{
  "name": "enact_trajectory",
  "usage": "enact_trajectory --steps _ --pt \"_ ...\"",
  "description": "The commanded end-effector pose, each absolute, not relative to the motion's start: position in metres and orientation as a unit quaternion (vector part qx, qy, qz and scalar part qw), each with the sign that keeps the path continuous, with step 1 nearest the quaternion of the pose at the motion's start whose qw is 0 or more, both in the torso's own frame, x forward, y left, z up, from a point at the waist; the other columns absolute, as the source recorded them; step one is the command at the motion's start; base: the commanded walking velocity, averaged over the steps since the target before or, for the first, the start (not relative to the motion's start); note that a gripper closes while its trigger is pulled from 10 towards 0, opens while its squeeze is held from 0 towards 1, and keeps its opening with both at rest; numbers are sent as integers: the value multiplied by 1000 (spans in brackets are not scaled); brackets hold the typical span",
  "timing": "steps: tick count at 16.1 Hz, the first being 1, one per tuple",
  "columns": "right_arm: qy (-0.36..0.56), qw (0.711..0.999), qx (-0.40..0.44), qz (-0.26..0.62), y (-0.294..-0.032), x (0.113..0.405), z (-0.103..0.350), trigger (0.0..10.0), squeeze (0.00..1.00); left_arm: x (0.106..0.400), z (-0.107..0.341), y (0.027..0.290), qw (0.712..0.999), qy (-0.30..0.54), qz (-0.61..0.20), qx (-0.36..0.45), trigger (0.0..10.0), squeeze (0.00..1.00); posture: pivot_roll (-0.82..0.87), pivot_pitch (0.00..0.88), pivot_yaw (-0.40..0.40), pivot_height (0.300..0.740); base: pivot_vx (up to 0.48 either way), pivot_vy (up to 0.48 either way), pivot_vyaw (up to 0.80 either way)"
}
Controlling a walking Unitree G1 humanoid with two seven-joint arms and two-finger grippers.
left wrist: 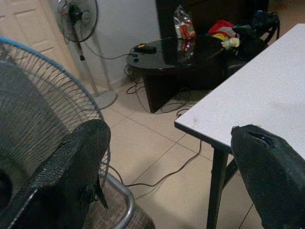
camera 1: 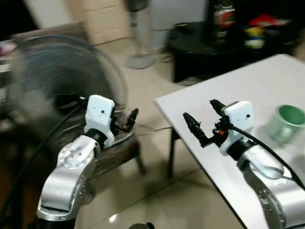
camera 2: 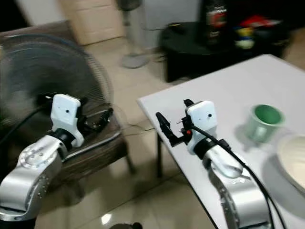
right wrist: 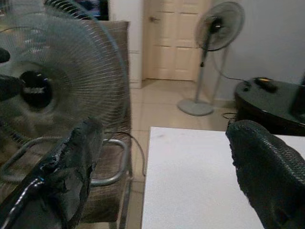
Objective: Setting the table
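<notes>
The green cup (camera 2: 263, 122) stood upright on the white table (camera 1: 267, 81), toward the robot's right and well beyond the right gripper (camera 1: 204, 120), with the rim of a pale bowl or plate (camera 2: 293, 160) just beside it at the edge of the right eye view. By its look the cup was probably light, rigid plastic or glazed ware, smooth enough to slip, so a pinch across the rim and wall seemed the safest hold; a handle could be made out on its near side. The right gripper hovered over the table's far left corner with its jaws spread apart and nothing between them. The left gripper (camera 1: 127, 120) was held off the table in front of a large floor fan (camera 1: 57, 86), its jaws likewise apart and empty. A clear plastic bag on the black side table (left wrist: 162, 52) carried a red label, but the blur left no writing legible anywhere.
</notes>
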State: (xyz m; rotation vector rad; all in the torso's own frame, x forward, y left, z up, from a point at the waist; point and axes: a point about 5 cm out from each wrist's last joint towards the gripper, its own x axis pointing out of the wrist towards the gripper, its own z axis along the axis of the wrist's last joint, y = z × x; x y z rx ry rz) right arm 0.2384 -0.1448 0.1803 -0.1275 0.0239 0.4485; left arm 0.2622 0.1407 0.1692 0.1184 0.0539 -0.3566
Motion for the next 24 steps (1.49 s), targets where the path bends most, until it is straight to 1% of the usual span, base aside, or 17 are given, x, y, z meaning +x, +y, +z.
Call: enact_trajectory --steps 1,10,15,21,24 --pt "1 970 -58 235 -141 238 183 10000 1000 262 172 145 984 22 -168 60 10000 0 65 0 83 740 0 0 800" --pt "1 972 -46 229 -145 239 181 10000 1000 263 176 144 984 9 -166 58 10000 0 72 0 83 740 0 0 800" --pt "12 982 -18 186 -147 235 169 10000 1000 263 177 146 984 7 -164 64 10000 0 84 0 103 740 0 0 800" --pt "16 981 -4 194 -146 238 165 10000 1000 264 178 150 988 -6 -142 67 10000 0 96 0 84 740 0 0 800" --pt "22 980 2 200 -144 238 161 10000 1000 264 177 151 987 -5 -143 68 10000 0 96 0 90 740 0 0 800"
